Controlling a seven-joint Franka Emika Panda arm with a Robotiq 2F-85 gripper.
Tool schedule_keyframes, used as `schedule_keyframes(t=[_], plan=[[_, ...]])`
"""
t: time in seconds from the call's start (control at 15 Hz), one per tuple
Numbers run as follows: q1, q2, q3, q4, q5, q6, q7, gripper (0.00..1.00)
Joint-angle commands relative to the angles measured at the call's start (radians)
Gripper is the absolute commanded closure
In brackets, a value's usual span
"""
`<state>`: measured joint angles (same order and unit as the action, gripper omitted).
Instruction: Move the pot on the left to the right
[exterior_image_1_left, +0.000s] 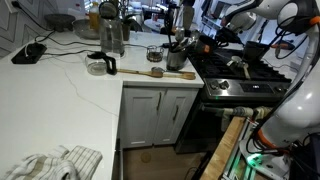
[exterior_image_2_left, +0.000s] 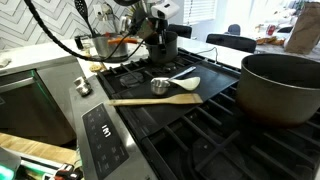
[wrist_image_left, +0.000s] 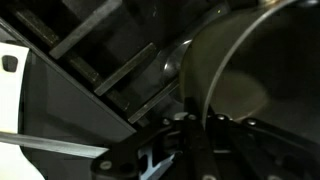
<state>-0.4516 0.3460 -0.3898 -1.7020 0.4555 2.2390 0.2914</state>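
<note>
The pot (exterior_image_2_left: 164, 46) is small, round and dark, and stands on the stove's far burner beside the silvery utensil crock (exterior_image_2_left: 100, 43). My gripper (exterior_image_2_left: 160, 32) comes down onto it from above. In the wrist view the pot's thin rim (wrist_image_left: 196, 75) runs down between my fingers (wrist_image_left: 200, 125), with the pot's dark inside (wrist_image_left: 245, 90) to the right. The fingers look closed on the rim. In an exterior view the gripper (exterior_image_1_left: 216, 47) hangs over the back of the stove by the crock (exterior_image_1_left: 178, 57).
A large dark pot (exterior_image_2_left: 282, 88) fills the near burner. A wooden spatula (exterior_image_2_left: 150, 100), a metal measuring cup (exterior_image_2_left: 160, 87) and a white spoon (exterior_image_2_left: 186, 81) lie on the stove's grates (exterior_image_2_left: 210, 125). The white counter (exterior_image_1_left: 70, 85) holds a kettle (exterior_image_1_left: 111, 35) and small items.
</note>
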Motion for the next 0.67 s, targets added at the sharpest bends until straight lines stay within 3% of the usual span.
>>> schedule_keyframes(t=[0.0,0.6], plan=[[-0.025,-0.001,0.019,0.011,0.009,0.0,-0.007,1.0],[-0.021,-0.082,0.011,-0.003,-0.011,-0.024,-0.02,0.99]])
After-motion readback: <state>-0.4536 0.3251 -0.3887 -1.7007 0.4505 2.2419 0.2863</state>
